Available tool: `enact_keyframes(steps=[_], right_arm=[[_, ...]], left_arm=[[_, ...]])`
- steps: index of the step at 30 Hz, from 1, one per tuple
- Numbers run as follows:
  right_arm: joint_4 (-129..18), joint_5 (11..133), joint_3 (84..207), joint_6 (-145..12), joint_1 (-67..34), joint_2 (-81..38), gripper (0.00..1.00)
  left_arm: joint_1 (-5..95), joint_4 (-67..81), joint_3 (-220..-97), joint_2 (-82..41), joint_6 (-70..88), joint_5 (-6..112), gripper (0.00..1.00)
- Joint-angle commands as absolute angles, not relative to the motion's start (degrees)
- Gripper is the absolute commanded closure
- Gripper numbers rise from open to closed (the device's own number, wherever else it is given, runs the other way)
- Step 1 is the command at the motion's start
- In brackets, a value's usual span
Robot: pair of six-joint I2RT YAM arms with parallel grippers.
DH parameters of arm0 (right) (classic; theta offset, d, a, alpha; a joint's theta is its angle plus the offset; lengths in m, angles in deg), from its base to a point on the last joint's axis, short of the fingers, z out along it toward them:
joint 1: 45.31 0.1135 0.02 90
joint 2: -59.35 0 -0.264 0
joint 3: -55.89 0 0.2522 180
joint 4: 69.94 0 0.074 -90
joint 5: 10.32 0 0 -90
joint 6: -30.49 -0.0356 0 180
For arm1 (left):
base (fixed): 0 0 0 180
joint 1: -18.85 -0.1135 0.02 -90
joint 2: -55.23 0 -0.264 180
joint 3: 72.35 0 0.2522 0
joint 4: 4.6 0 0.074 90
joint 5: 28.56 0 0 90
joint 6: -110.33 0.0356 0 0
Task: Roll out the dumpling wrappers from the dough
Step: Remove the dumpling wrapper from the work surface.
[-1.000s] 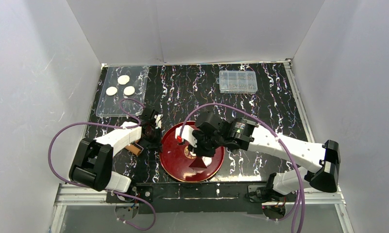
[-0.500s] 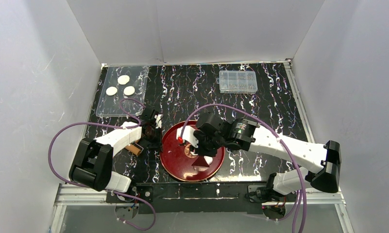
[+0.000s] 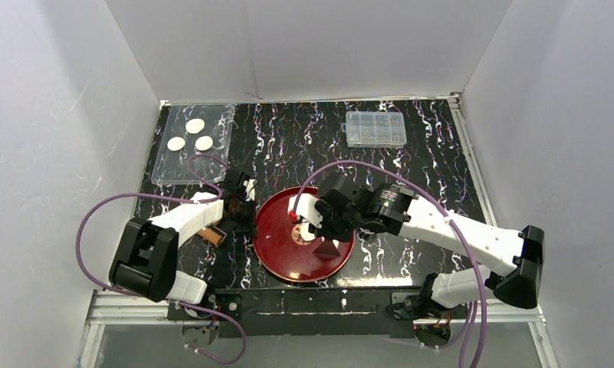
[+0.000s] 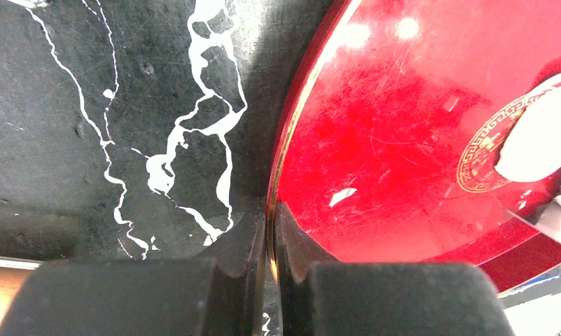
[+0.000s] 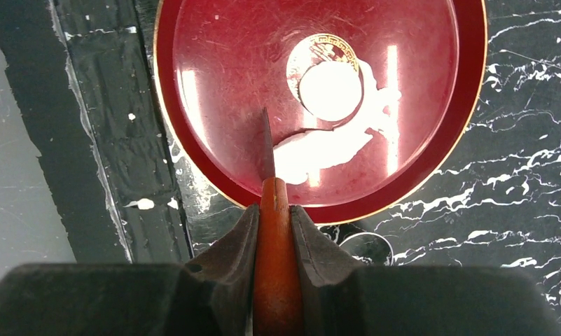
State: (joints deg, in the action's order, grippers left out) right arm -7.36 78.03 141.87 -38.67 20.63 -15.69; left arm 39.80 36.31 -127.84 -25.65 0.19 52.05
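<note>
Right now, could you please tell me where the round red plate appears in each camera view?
Top external: the round red plate lies at lower centre.
Left wrist: the plate fills the right half, its rim pinched by the left fingers.
Right wrist: the plate fills the upper middle, above the gripped red-handled blade.
Shared landmark: the gold emblem at its centre.

Left gripper (image 3: pixel 250 221) touches the red plate (image 3: pixel 279 254); right gripper (image 3: pixel 323 231) apparently holds a blade (image 3: pixel 326 248) above it.
</note>
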Motion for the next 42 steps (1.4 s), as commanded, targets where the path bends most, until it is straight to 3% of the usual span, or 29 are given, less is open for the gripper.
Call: enact_keyframes(steps=[1, 42], right_arm=[[-3.8, 87.9, 141.6, -35.5, 17.6, -17.4, 0.99], [-12.2, 99.8, 148.5, -36.2, 8.0, -25.6, 0.99]], left_arm=[[39.9, 38.3, -127.4, -24.1, 3.3, 53.6, 1.0], [39.9, 37.6, -126.8, -23.7, 4.1, 48.4, 1.0]])
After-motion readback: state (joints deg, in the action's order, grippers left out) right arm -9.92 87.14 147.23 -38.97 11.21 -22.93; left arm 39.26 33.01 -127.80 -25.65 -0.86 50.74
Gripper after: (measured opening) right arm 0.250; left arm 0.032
